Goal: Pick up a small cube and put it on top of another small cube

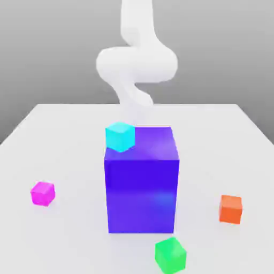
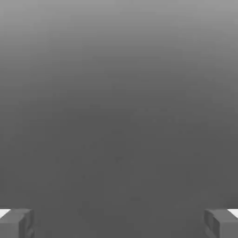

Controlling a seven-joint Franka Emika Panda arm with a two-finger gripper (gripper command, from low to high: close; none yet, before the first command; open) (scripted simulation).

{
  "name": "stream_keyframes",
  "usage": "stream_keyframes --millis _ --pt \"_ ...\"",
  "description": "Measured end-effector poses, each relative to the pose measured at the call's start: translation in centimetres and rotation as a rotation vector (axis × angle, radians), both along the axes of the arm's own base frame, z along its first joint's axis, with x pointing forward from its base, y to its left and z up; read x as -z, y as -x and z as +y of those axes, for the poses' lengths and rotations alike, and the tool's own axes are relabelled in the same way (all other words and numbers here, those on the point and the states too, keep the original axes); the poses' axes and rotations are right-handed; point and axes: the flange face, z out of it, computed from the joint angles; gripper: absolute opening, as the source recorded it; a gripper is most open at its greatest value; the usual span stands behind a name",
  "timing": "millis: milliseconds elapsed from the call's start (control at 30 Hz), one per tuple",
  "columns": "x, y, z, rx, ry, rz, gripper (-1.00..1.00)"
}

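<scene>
Currently, fingers (image 2: 119, 224): spread wide apart, nothing between them.
Magenta cube (image 1: 43, 193): on the bench (image 1: 69, 134), at the exterior view's left, well apart from the block.
Green cube (image 1: 170, 256): on the bench at the near side, its top bare.
Blue-violet block (image 1: 142, 195): central, bearing the cyan cube (image 1: 120, 137).
Orange cube (image 1: 230, 209): at the exterior view's right.
Done: no part of the stacking.
Remaining: presumably reach, grasp, lift, carry magenta to green, release.

We see a flat white surface (image 1: 69, 144). On it sit a big blue-violet block (image 1: 142, 195), a small magenta-pink cube (image 1: 43, 193), a small bright green cube (image 1: 170, 256) and a small orange cube (image 1: 230, 209).
</scene>
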Motion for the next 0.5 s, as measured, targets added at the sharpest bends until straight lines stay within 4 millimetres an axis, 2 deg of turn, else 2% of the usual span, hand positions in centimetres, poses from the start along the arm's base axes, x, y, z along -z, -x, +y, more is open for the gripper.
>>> stream_keyframes --millis 100,233,367,500 --pt "7.4 -3.0 -4.9 0.014 -0.026 0.105 0.0" --pt "17.4 -4.2 -10.5 0.04 -0.052 0.236 0.0" --pt "27.4 -2.6 -15.5 0.078 -0.071 0.37 0.0" --pt "36.8 2.0 -19.6 0.126 -0.078 0.511 0.0"
